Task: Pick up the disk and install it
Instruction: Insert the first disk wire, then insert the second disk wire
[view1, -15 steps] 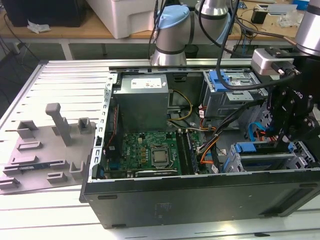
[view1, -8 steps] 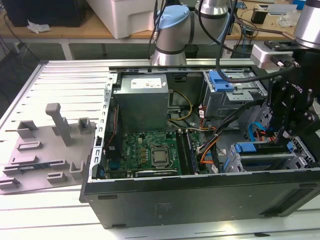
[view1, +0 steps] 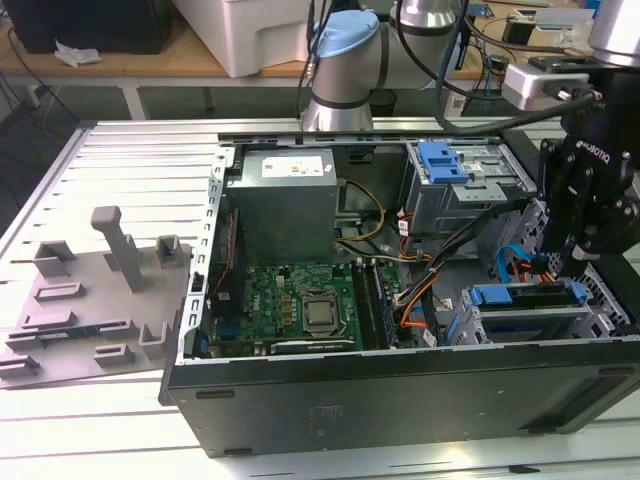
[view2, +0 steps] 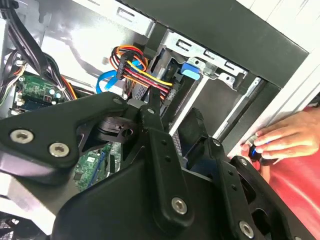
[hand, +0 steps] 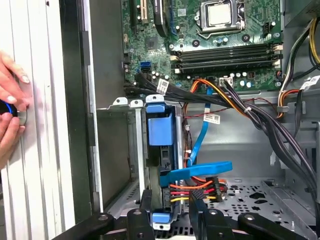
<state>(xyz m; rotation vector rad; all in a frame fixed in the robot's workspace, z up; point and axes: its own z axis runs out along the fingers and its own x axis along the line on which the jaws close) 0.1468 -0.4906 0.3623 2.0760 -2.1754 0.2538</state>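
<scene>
The disk sits in the grey drive cage at the near corner of the open computer case, on the exterior view's right; its blue rails show along the top. In the first wrist view the disk stands edge-on in the cage slot, with a blue ribbon cable and power wires beside it. My black gripper hangs just over the disk's end. Its fingers stand apart on either side of the disk's edge, open, gripper. In the second wrist view the gripper points at the cage.
A person's hand rests on the table outside the case wall, also seen as a hand. Inside the case are the motherboard, the power-supply box and a second cage with a blue bracket. A grey fixture lies beside the case.
</scene>
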